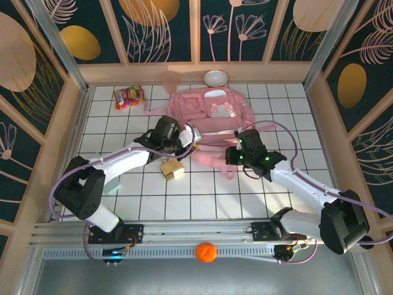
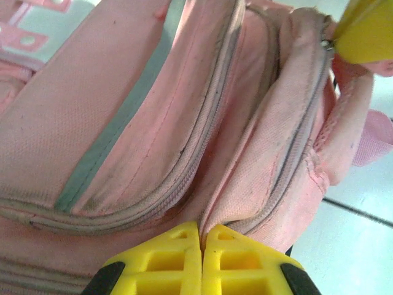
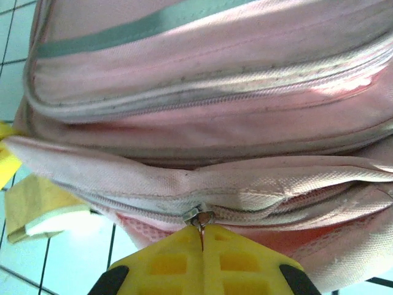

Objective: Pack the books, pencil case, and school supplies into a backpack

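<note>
top external: the backpack (image 1: 212, 120) lies on the far half of the table (image 1: 202, 196), its zipped side facing the near edge. the left gripper (image 1: 186, 139) meets that side at its left end and the right gripper (image 1: 236, 152) at its right, so the zip's long axis runs between them, parallel to the near edge. right wrist: jaws pressed together, pinching the zip pull (image 3: 198, 216). the track extends left and right from there, and the right arm is the one placed to draw it. left wrist: jaws pressed together on a fold of backpack fabric beside the zip, apparently bracing it. the school supplies (image 1: 173, 168) sit just on the near side of the backpack's left end, beside the left arm.
</note>
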